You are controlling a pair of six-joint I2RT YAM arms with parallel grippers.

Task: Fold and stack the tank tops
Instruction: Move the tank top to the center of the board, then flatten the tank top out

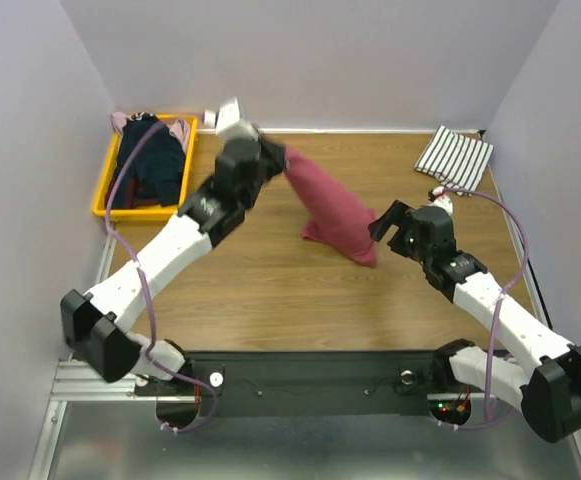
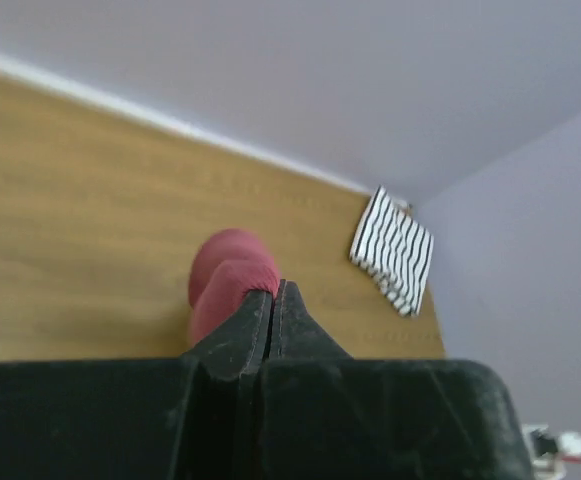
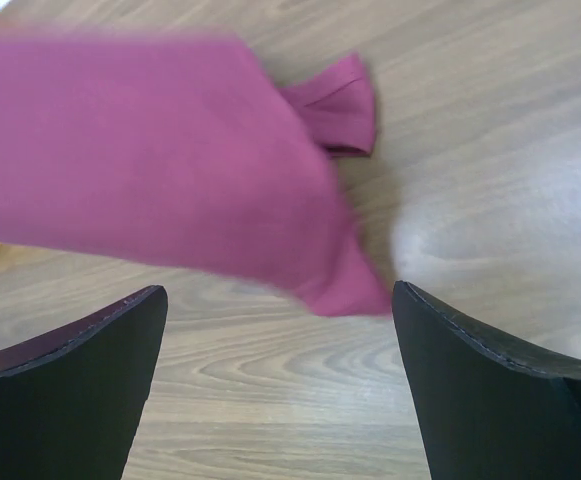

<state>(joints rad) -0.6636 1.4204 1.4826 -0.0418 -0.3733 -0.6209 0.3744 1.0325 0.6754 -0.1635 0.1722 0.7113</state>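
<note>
Overview, top ext. cam: L gripper (image 1: 280, 160) is clenched on one end of the dark red tank top (image 1: 335, 212). The cloth hangs bunched from the grip down to the wooden table (image 1: 250, 290), lower end resting on the wood near centre. R gripper (image 1: 388, 222) is spread wide, holds nothing, and sits just beside that lower end. The striped tank top (image 1: 454, 157) lies folded at far R corner, well apart from both arms. The yellow bin (image 1: 103, 200) at far L holds dark navy tops (image 1: 152, 172), w/ pale pink cloth (image 1: 120, 122) at its far end.

L wrist cam: L gripper (image 2: 273, 300) fingers pressed together, dark red tank top (image 2: 232, 272) bulging just past the tips. Striped tank top (image 2: 393, 250) lies flat beyond, to the R.

R wrist cam: R gripper (image 3: 280, 290) fingers (image 3: 80, 370) stand wide apart, nothing gripped. Dark red tank top (image 3: 150, 160), blurred, crosses the upper frame, w/ one corner reaching the wood ahead of the tips.
</note>
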